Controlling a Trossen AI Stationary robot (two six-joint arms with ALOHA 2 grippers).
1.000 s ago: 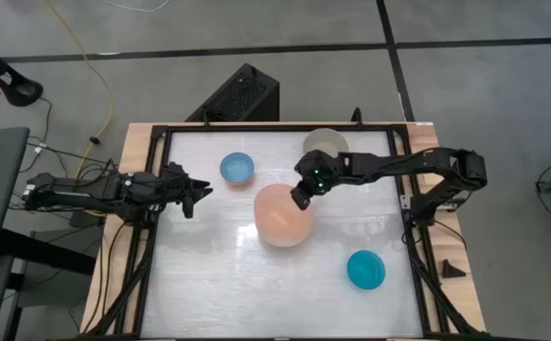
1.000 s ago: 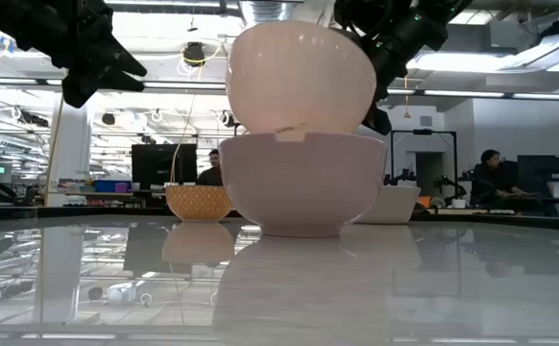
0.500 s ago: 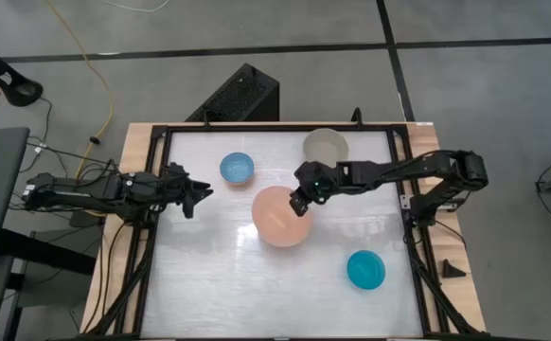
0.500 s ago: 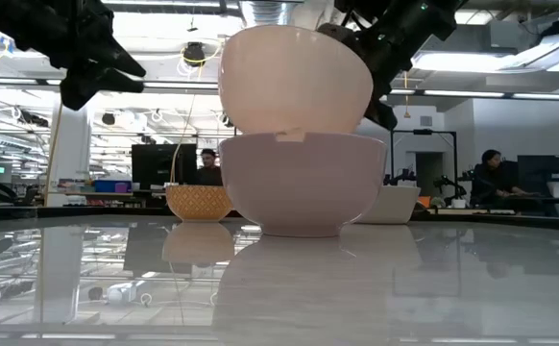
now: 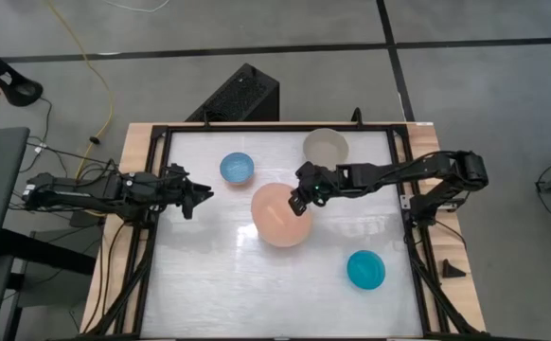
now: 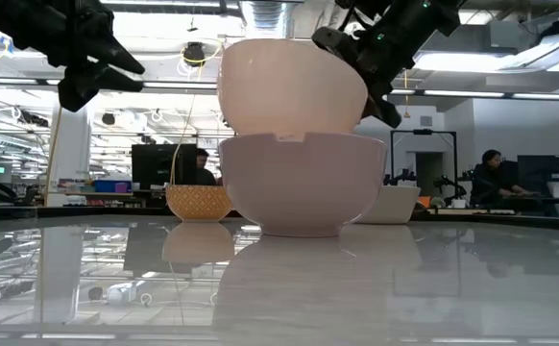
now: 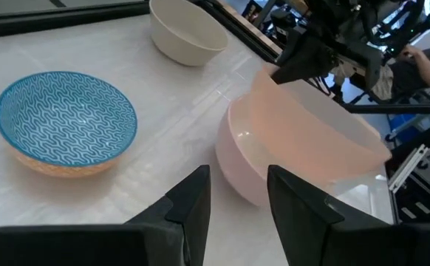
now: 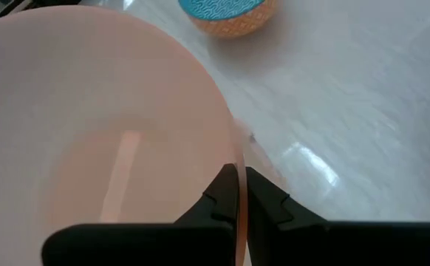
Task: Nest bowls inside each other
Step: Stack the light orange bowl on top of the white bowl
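Observation:
The salmon-pink bowl (image 5: 280,216) sits tilted with its bottom inside the pale pink bowl (image 6: 303,183) at the table's middle. My right gripper (image 5: 299,201) is shut on the salmon-pink bowl's rim. A small light blue bowl (image 5: 237,168) and a grey-beige bowl (image 5: 326,145) stand on their bases toward the far edge. The teal bowl (image 5: 365,269) stands at the near right. My left gripper (image 7: 237,199) hovers open at the table's left side, its fingers pointing toward the two middle bowls and holding nothing. My right gripper pinches the salmon-pink bowl's rim (image 8: 239,159) on its far-right side, one finger inside the bowl and one outside. The fingers (image 6: 361,67) slant down from the table's far right. The bowl is tilted, its held side raised, its lower part inside the pale pink bowl.
Black frame rails (image 5: 157,237) run along the table's left and right edges. Bare tabletop lies at the near left (image 5: 209,284). In the low view people sit at desks in the room beyond the table (image 6: 496,178).
My right gripper has swung a little toward the table's near edge and tipped, still shut on the rim. The salmon-pink bowl has sunk lower into the pale pink bowl and lies more level than before.

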